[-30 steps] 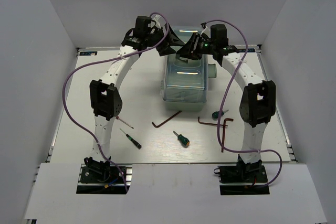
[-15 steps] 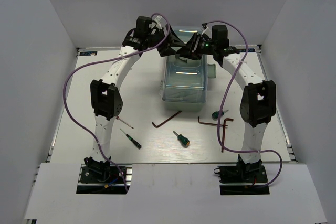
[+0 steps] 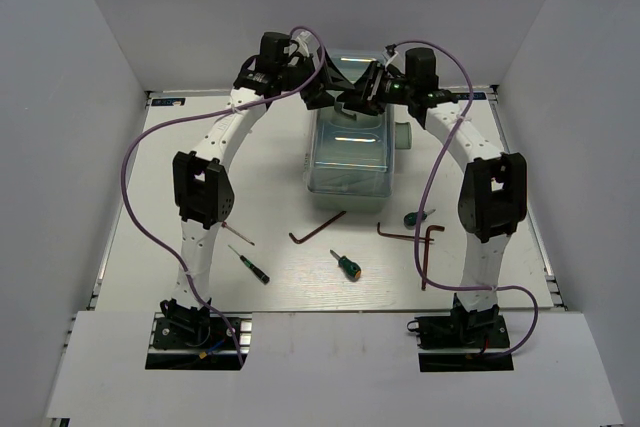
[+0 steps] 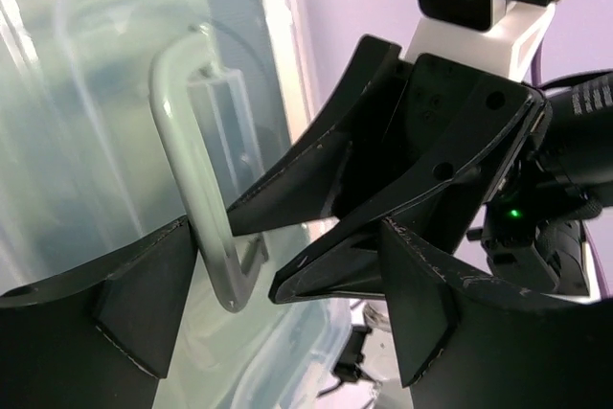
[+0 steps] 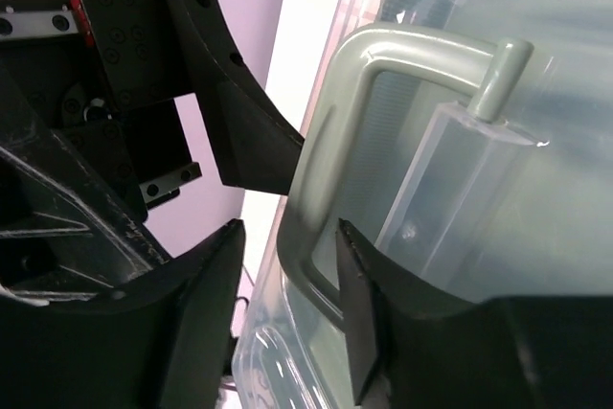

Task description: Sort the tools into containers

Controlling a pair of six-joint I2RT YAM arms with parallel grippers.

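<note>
The right gripper (image 5: 287,237), its jaws parted, straddles one corner of the pale green handle (image 5: 402,50) of the toolbox (image 3: 350,162) without clamping it, the left gripper (image 4: 287,237) gaping wide right beside it, while hex keys (image 3: 316,228) and screwdrivers (image 3: 347,265) lie on the table (image 3: 290,282) nearer the arms' bases.

Light: bright, even, from overhead
Shadows: faint and soft on the white tabletop (image 3: 290,292)
Glare: white streaks on the translucent clear plastic toolbox lid (image 3: 350,139)
Focus: wrist views soft up close
</note>
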